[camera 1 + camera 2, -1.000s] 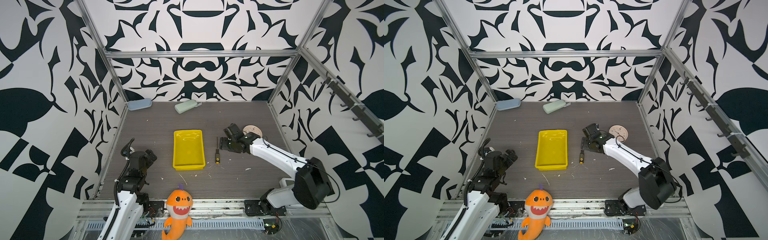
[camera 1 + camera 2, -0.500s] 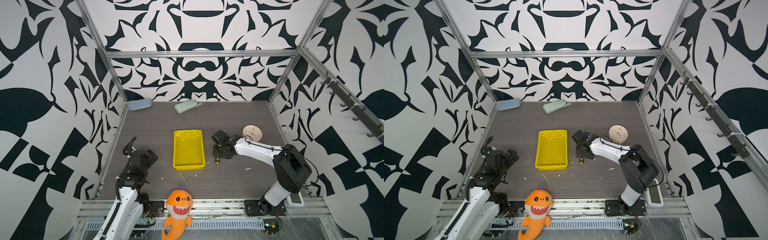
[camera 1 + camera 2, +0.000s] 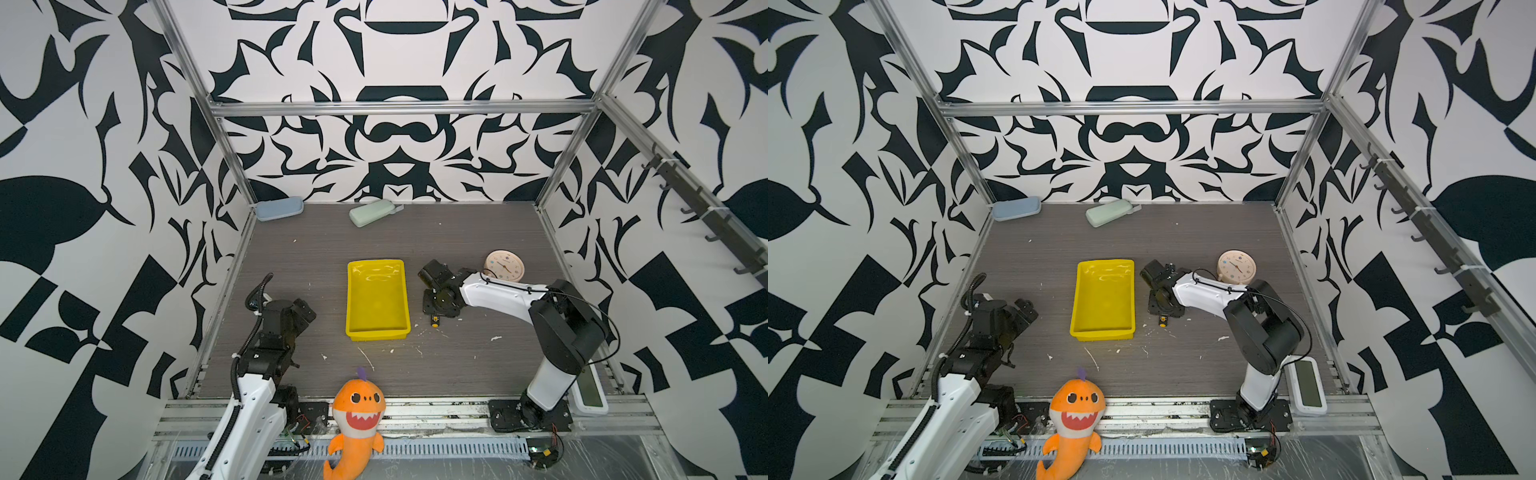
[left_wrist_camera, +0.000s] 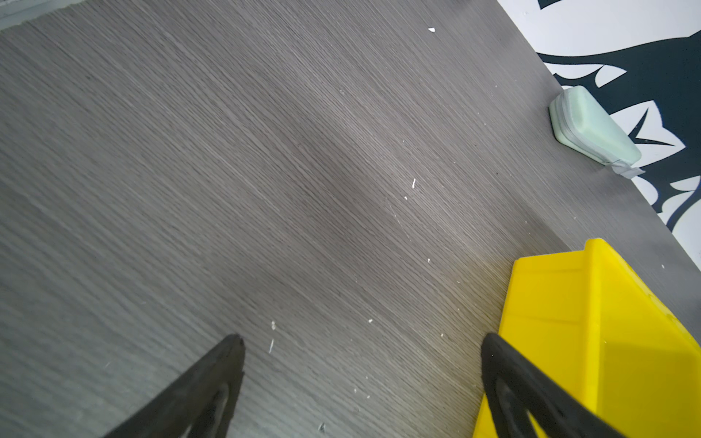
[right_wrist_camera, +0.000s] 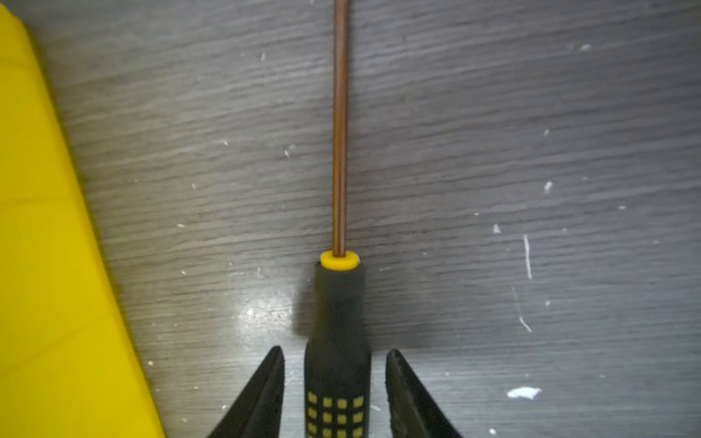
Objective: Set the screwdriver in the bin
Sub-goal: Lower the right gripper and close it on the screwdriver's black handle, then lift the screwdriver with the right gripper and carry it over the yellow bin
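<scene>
The white-and-black left arm (image 3: 253,399) stands folded at the front left with its elbow bent. Its black two-fingered left hand (image 4: 363,341) tips forward and down, fingers (image 4: 216,375) spread wide. The white-and-black right arm (image 3: 498,293) stretches from its base at the front right in toward the middle, wrist bent downward. Its black right hand (image 5: 335,356) points down, and its fingers (image 5: 265,394) straddle the slim black-handled screwdriver (image 5: 337,303), with a thin gap showing on each side.
</scene>
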Robot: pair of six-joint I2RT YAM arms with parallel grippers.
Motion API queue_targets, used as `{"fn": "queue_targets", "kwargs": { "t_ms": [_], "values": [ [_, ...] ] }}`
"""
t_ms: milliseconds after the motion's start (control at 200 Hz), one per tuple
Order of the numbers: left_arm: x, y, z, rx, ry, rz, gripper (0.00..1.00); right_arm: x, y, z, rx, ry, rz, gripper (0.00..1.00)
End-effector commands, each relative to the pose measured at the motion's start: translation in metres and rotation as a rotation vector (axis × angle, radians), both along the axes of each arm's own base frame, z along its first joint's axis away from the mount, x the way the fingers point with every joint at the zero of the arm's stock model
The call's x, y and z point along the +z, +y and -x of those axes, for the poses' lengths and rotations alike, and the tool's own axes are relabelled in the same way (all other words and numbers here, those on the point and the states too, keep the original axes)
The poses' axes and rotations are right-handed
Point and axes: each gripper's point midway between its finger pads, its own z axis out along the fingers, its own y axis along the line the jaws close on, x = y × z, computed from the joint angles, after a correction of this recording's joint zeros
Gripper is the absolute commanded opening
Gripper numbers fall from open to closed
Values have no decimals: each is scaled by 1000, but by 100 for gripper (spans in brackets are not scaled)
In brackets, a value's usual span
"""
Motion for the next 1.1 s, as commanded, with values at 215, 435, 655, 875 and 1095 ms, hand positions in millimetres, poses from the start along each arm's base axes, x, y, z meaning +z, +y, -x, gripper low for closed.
{"fn": "queue_targets", "kwargs": {
  "t_ms": [215,435,655,875,1095],
  "values": [
    [2,0,0,7,-12,8,100,2,6,-3,3,-17,3,38],
    [2,0,0,6,-14,8,100,4,3,-3,-8,-27,32,22],
    [3,0,0,5,-16,10,100,11,3,-3,-2,-42,40,7],
    [3,-1,0,3,-17,11,100,57,5,-12,22,-118,23,7],
    [3,-1,-1,1,-19,12,100,117,48,-30,21,-226,-122,6]
  ]
}}
